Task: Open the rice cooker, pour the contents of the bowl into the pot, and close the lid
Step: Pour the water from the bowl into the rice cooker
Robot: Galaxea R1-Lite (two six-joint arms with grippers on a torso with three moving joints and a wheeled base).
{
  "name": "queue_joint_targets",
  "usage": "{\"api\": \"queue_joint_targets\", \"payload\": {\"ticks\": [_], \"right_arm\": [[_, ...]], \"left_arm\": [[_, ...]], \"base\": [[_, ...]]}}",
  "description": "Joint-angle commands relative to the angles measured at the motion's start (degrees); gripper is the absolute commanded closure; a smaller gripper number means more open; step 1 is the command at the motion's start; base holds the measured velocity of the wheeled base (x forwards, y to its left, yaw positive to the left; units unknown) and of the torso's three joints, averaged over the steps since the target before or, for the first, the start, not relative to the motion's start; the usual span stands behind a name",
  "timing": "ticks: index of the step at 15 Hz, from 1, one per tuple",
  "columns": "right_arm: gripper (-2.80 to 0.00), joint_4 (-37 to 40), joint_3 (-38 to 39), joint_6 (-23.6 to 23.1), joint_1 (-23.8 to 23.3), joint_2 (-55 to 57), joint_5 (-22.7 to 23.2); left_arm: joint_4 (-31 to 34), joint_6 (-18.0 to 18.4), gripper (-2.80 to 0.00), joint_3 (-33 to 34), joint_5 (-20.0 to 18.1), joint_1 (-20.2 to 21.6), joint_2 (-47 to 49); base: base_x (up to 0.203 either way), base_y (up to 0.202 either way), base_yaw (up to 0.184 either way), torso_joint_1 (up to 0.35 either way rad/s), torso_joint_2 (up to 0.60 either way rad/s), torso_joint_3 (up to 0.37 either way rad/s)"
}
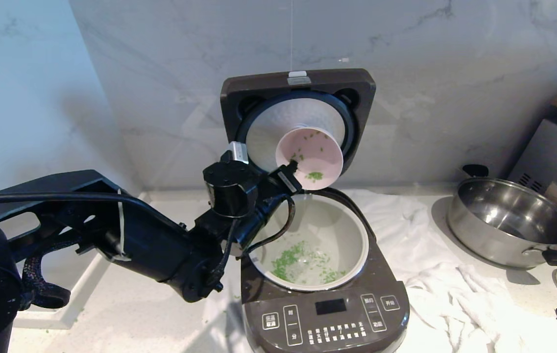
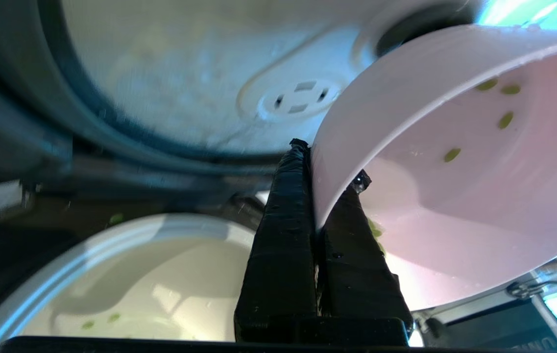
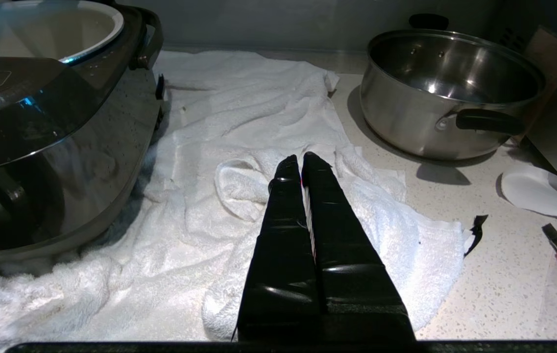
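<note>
The rice cooker (image 1: pixel 327 309) stands open at the front centre, its lid (image 1: pixel 298 105) raised against the wall with the white dimpled plate showing. My left gripper (image 1: pixel 292 176) is shut on the rim of the pale pink bowl (image 1: pixel 310 158), which is tipped on its side above the back of the pot (image 1: pixel 347 230). A few green bits cling inside the bowl (image 2: pixel 464 162); most of the contents (image 1: pixel 298 262) lie on the pot's bottom. One finger (image 2: pixel 283 235) is outside the bowl wall, the other inside. My right gripper (image 3: pixel 300 162) is shut and empty, low over the white towel.
A white towel (image 1: pixel 435 260) lies under and right of the cooker. A stainless steel pan (image 1: pixel 508 223) with black handles stands at the right, with a box behind it. A marble wall (image 1: pixel 160 73) runs close behind the cooker. Small scraps lie at the far right.
</note>
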Motion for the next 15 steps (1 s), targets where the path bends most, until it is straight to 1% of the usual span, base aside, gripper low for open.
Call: {"api": "queue_joint_targets", "payload": {"ticks": [1, 9, 10, 11, 14, 15], "right_arm": [[0.00, 0.02, 0.01, -0.06, 0.10, 0.07, 0.04], [0.00, 0.01, 0.01, -0.06, 0.02, 0.07, 0.04], [0.00, 0.02, 0.01, -0.06, 0.02, 0.07, 0.04], [0.00, 0.02, 0.01, -0.06, 0.02, 0.07, 0.04], [0.00, 0.02, 0.01, -0.06, 0.02, 0.07, 0.04], [0.00, -0.01, 0.01, -0.06, 0.02, 0.07, 0.04]], "left_arm": [[-1.49, -0.21, 0.00, 0.55, 0.06, 0.17, -0.31], [-2.28, -0.08, 0.00, 2.90, -0.22, -0.88, -0.74], [-2.32, 0.15, 0.00, 3.78, -0.26, -1.81, -0.13], [-2.36, 0.88, 0.00, 4.43, -0.27, -2.61, 0.18], [-2.36, 1.53, 0.00, 3.05, -0.36, -2.17, -0.59], [-2.36, 2.96, 0.00, 2.99, -0.29, -2.09, -0.57]], "base": [[0.000, 0.000, 0.000, 0.000, 0.00, 0.000], [0.000, 0.000, 0.000, 0.000, 0.00, 0.000], [0.000, 0.000, 0.000, 0.000, 0.00, 0.000], [0.000, 0.000, 0.000, 0.000, 0.00, 0.000], [0.000, 0.000, 0.000, 0.000, 0.00, 0.000], [0.000, 0.000, 0.000, 0.000, 0.00, 0.000]]}}
